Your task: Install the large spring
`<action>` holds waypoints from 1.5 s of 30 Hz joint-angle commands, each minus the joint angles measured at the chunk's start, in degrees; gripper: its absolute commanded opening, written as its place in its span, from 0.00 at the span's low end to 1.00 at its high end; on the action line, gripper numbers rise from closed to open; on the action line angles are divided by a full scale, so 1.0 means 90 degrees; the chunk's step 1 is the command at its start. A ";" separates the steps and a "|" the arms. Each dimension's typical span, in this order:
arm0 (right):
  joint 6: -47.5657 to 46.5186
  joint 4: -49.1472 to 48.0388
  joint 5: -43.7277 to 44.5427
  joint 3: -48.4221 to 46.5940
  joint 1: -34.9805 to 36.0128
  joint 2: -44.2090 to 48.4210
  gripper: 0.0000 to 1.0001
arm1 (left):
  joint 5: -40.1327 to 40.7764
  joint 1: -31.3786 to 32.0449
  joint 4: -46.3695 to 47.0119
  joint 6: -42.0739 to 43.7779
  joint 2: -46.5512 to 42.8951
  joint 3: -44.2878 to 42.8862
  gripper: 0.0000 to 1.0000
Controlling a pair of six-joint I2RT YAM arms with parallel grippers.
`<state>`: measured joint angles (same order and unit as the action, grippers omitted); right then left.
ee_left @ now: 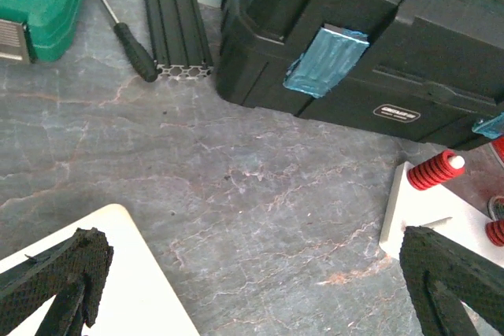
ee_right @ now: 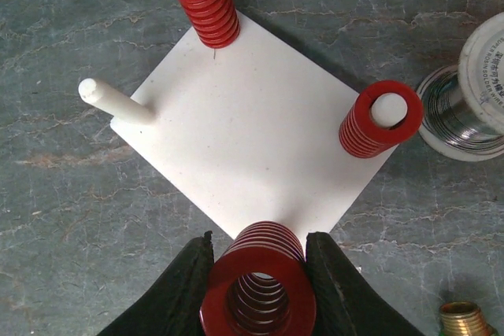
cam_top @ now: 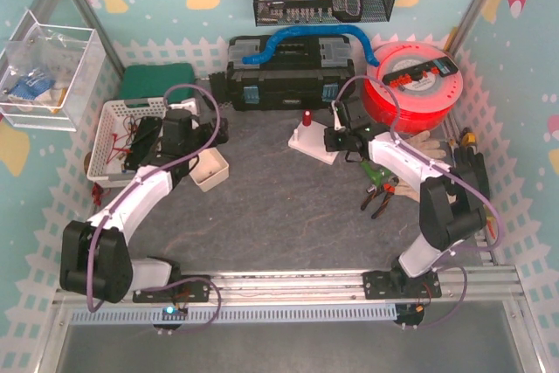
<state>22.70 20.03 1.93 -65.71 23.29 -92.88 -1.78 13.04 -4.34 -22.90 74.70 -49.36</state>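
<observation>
The large red spring sits upright between my right gripper's black fingers, which are shut on its sides, at the near corner of the white base plate. The plate carries a smaller red spring on its far peg, another on its right peg, and a bare white peg at the left. In the top view the right gripper is at the plate. My left gripper is open and empty over bare table, left of the plate.
A black toolbox stands behind the plate and a red reel to its right. A solder wire spool and a brass fitting lie right of the plate. Pliers, a white basket and a small white box are nearby.
</observation>
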 commanded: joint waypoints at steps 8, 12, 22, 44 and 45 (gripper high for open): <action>-0.0104 -0.0261 0.0273 -0.0042 -0.0025 -0.0516 0.06 | -0.0765 -0.0654 -0.0901 -0.0841 0.0260 -0.0228 0.99; -0.0100 -0.0257 0.0210 -0.0182 -0.0024 -0.0759 0.23 | -0.0980 -0.0698 -0.1227 -0.0773 0.0317 -0.0365 0.98; -0.0166 0.0732 -0.0049 -0.0821 -0.0028 -0.0438 0.63 | -0.0416 -0.0711 -0.2863 0.0445 0.0741 -0.1334 0.73; -0.0015 0.1300 0.0043 -0.0398 -0.0028 0.1304 0.69 | -0.0259 -0.1607 -0.4098 -0.1480 0.1314 -0.0971 0.43; -0.0013 0.1292 0.0060 -0.0353 -0.0022 0.1335 0.69 | -0.0241 -0.1609 -0.4069 -0.1406 0.1342 -0.0972 0.43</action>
<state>21.93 30.39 1.15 -70.87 23.24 -82.76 -3.84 -1.37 -39.70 -33.01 86.41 -58.70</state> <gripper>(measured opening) 0.691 0.425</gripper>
